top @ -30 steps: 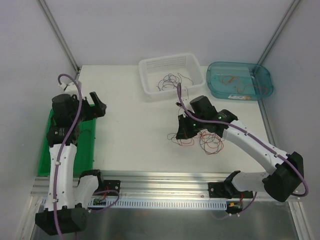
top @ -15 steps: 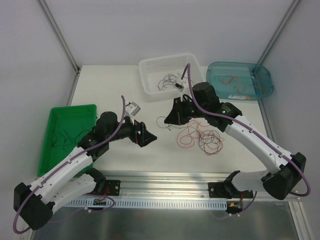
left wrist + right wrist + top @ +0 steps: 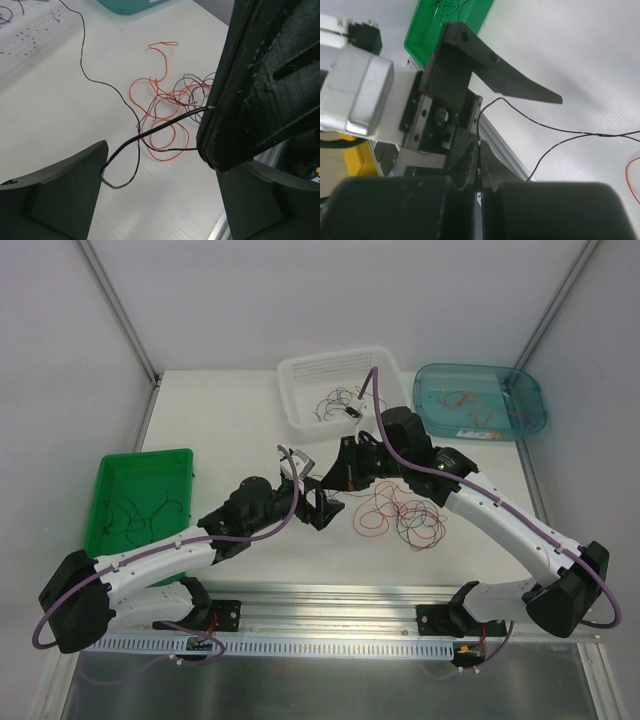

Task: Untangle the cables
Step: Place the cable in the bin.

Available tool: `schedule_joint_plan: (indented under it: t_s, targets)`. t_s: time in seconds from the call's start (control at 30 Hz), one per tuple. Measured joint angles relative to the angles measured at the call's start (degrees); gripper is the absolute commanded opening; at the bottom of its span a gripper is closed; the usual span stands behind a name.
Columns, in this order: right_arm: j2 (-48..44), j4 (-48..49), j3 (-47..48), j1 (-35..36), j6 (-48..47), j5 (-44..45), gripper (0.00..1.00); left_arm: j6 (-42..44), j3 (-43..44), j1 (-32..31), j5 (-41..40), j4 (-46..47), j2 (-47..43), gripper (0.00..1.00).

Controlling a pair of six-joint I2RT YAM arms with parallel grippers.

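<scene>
Top view first. The two pincers sit nearly nose to nose over the middle of the table (image 3: 230,420). Behind the right pincer (image 3: 338,470) there's a white basket (image 3: 300,370) with a few dark strands in it. Further out past that arm is a blue tray (image 3: 430,380) with some orange ones. Way back behind the left pincer (image 3: 320,503), alongside its arm, a green tray (image 3: 110,465) holds more dark strands. The main heap of cables (image 3: 405,515) — orange, red and black loops — lies on the table just beside the right pincer, close along its arm.

Left wrist cam: the left pincer (image 3: 160,200) is spread wide and gripping nothing. A black cable (image 3: 120,150) runs through the gap and loops right by the tip of one finger (image 3: 60,200); I can't tell whether it touches. The right pincer (image 3: 209,127) fills the whole right side of my picture and blocks what's behind it. It's clenched on that black cable, with a short end poking out. The heap (image 3: 165,110) lies just beyond both pincers.

Right wrist cam: my own fingers are a dark blur at the bottom, so I can only just make out the right pincer (image 3: 480,172) pressed tight together. The black cable (image 3: 545,131) comes up out of the seam and trails off across the table. Dead ahead is the left pincer (image 3: 517,132), jaws apart, with the green tray (image 3: 427,35) behind it.
</scene>
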Motion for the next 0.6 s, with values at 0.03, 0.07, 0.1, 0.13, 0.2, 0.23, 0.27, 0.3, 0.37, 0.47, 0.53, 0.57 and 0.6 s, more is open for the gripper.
schedule_joint_plan:
  t_s: [0.03, 0.07, 0.1, 0.13, 0.2, 0.23, 0.27, 0.3, 0.37, 0.47, 0.53, 0.57, 0.6]
  targets:
    - [0.0, 0.31, 0.0, 0.04, 0.44, 0.31, 0.01, 0.28, -0.11, -0.76, -1.4, 1.38, 1.01, 0.81]
    - [-0.02, 0.61, 0.0, 0.04, 0.79, 0.72, 0.01, 0.7, -0.22, -1.44, -2.6, 2.89, 1.97, 0.77]
    - [-0.02, 0.9, -0.07, 0.04, 1.18, 1.2, 0.01, 1.05, -0.28, -2.08, -3.69, 4.2, 2.84, 0.68]
    - [-0.09, 1.16, -0.22, 0.04, 1.46, 1.62, 0.01, 1.33, -0.28, -2.51, -4.59, 5.27, 3.56, 0.61]
    - [-0.44, 1.57, -0.94, 0.04, 2.12, 2.75, 0.01, 1.86, -0.35, -3.3, -6.29, 7.19, 4.46, 0.44]
    - [-0.72, 1.9, -1.55, 0.04, 2.45, 3.23, 0.01, 1.99, -0.35, -3.56, -6.82, 7.89, 4.63, 0.25]
    - [-1.05, 1.99, -2.12, 0.04, 2.8, 3.85, 0.01, 1.81, -0.37, -3.74, -7.61, 8.66, 4.76, 0.16]
    - [-1.29, 2.47, -2.62, 0.04, 3.08, 4.52, 0.01, 2.03, -0.37, -3.89, -8.26, 9.31, 4.79, 0.05]
    - [-1.95, 3.19, -3.61, -0.11, 3.78, 5.92, 0.01, 2.32, -0.39, -4.04, -9.31, 10.12, 4.85, 0.0]
    - [-3.02, 3.26, -4.52, -0.13, 4.11, 7.85, 0.02, 2.6, -0.39, -4.04, -10.27, 10.62, 4.83, 0.0]
    - [-3.76, 1.66, -4.55, -0.09, 3.85, 9.7, 0.1, 2.56, -0.39, -4.04, -11.19, 11.02, 4.63, 0.0]
    - [-4.22, 0.57, -4.55, -0.11, 3.63, 10.82, 0.16, 2.54, -0.39, -4.04, -11.63, 10.93, 4.22, 0.0]
    - [-4.66, -0.48, -4.55, -0.22, 3.19, 12.07, 0.25, 2.47, -0.39, -4.04, -12.28, 10.67, 3.63, 0.0]
